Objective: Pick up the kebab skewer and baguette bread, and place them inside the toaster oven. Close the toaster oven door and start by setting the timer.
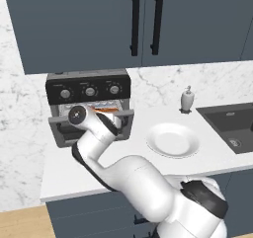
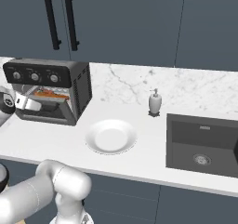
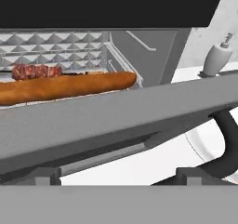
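Marble counter (image 2: 56, 139) | kebab skewer shows plainly behind baguette bread (image 3: 60, 87) | jaws released

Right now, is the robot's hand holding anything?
No. The open two-finger gripper holds nothing. The long orange-brown baguette bread and red-brown kebab skewer lie inside the dark grey toaster oven.

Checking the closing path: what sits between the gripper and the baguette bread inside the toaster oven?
In the hand view, the toaster oven door, partly raised, crosses in front of the baguette bread lying on the rack.
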Controlling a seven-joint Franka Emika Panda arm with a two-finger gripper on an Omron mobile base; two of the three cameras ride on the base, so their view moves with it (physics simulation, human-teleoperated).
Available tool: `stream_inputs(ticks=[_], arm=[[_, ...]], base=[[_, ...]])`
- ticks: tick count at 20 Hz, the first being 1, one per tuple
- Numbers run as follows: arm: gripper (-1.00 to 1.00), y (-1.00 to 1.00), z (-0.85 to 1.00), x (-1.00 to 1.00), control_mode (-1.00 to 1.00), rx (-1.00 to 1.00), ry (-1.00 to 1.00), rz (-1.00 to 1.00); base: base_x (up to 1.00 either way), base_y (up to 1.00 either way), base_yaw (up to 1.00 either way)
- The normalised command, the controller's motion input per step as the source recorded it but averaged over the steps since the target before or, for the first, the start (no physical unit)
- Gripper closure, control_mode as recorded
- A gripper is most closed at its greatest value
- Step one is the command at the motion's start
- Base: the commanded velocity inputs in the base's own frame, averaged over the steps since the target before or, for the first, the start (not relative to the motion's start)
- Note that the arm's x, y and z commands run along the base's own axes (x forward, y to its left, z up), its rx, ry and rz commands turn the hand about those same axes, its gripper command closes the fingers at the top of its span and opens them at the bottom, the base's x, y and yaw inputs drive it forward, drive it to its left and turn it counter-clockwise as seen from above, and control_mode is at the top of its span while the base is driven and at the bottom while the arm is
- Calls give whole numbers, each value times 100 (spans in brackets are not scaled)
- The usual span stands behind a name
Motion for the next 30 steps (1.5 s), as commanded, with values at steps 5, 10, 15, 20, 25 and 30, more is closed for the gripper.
stream_inputs(ticks=[5, 10, 15, 20, 25, 30], arm=[[-100, -30, 27, 29, -100, 0, -11, 0], [-100, -28, 55, 10, -100, 0, -6, 0], [-100, -17, 53, -3, -100, 0, -2, 1], [-100, 0, 15, -56, -100, 0, -1, 4], [-100, 8, -11, -97, -100, 0, -3, 9], [-100, 1, -48, -67, -100, 0, -11, 11]], base=[[0, 0, 0], [0, 0, 0], [0, 0, 0], [0, 0, 0], [0, 0, 0], [0, 0, 0]])
